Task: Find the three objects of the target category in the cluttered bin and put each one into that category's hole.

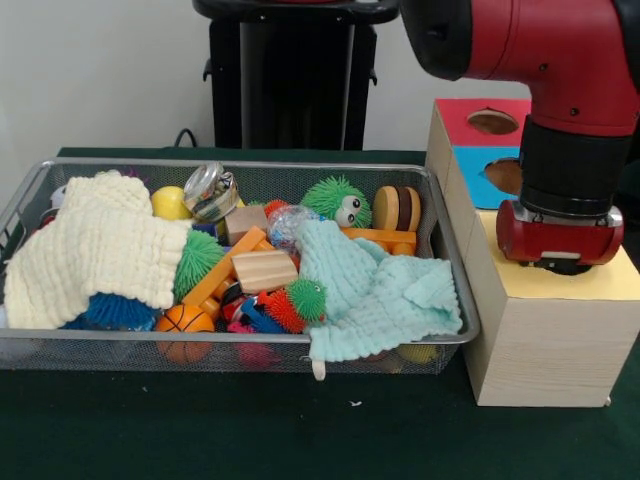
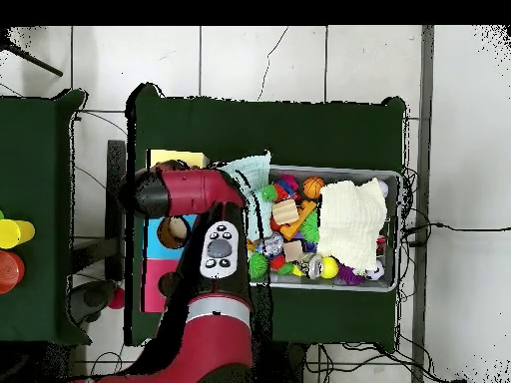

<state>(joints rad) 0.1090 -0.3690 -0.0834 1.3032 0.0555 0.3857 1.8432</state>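
The silver wire-mesh bin (image 1: 240,338) is full of toys and also shows in the overhead view (image 2: 399,231). A pale patterned round bundle (image 1: 288,224) lies half hidden behind the mint cloth; I cannot tell if it is the knotted fabric ball. The arm's red wrist (image 1: 556,232) hangs low over the yellow top (image 1: 622,276) of the pale wooden box and covers its hole. The gripper (image 1: 560,264) is under the wrist, and its state does not show. In the overhead view the arm (image 2: 190,194) covers most of that box, next to its yellow top (image 2: 178,158).
A cream knitted cloth (image 1: 100,245) covers the bin's left part and a mint cloth (image 1: 375,290) hangs over its front right rim. A green spiky ball with eyes (image 1: 335,200), wooden blocks (image 1: 265,270) and an orange ball (image 1: 185,320) lie between. The blue-topped hole (image 1: 505,175) and the red-topped hole (image 1: 492,122) stand behind.
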